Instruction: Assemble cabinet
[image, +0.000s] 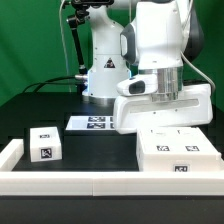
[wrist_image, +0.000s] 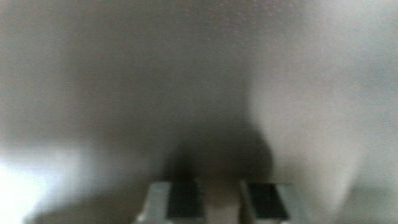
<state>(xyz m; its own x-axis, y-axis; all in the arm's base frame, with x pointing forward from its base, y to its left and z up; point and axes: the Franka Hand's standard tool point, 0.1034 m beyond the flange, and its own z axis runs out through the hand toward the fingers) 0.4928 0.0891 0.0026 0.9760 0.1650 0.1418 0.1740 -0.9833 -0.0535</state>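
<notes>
The large white cabinet box (image: 178, 158) stands at the exterior view's right and carries tags on its top and front. My gripper (image: 165, 126) is lowered onto the box's far top edge, and its fingertips are hidden behind that edge. In the wrist view a blurred white surface fills the picture. The two dark fingers (wrist_image: 173, 200) stand close together with a narrow pale strip between them, and the gripper (wrist_image: 217, 202) is closing at the far end of the box. The small white cube (image: 45, 145) with tags sits apart at the exterior view's left.
The marker board (image: 97, 122) lies flat by the robot's base at the back. A long white border rail (image: 70, 183) runs along the front edge, with a short arm on the exterior view's left (image: 10, 152). The table is black.
</notes>
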